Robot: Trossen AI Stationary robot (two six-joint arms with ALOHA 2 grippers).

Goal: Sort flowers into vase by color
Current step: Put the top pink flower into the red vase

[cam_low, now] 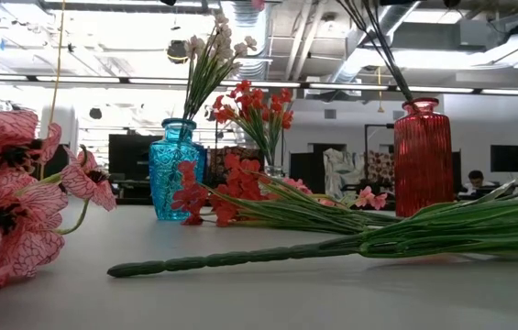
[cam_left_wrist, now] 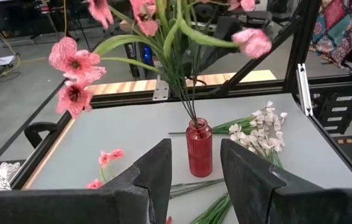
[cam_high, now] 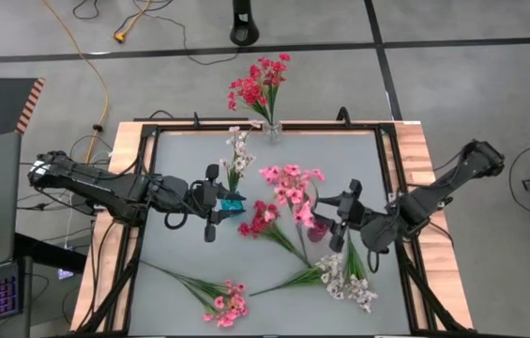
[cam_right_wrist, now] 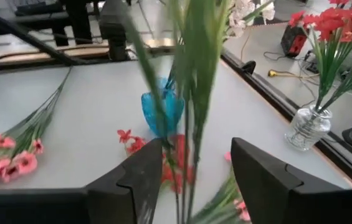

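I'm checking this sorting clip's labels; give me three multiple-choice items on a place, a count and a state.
1. Which vase holds the pink flowers?
A. blue vase
B. red vase
C. clear glass vase

2. How many sprigs lie loose on the table?
A. one
B. three
C. five

3. How is the left end effector?
A. shut on a stem
B. open and empty
C. shut on a vase

Key: 1 B, as the pink flowers' stems run down into the red vase. 2 C, as a red sprig, two pink sprigs and two white sprigs lie flat. 3 B, as the left wrist view shows its fingers apart with nothing between them.
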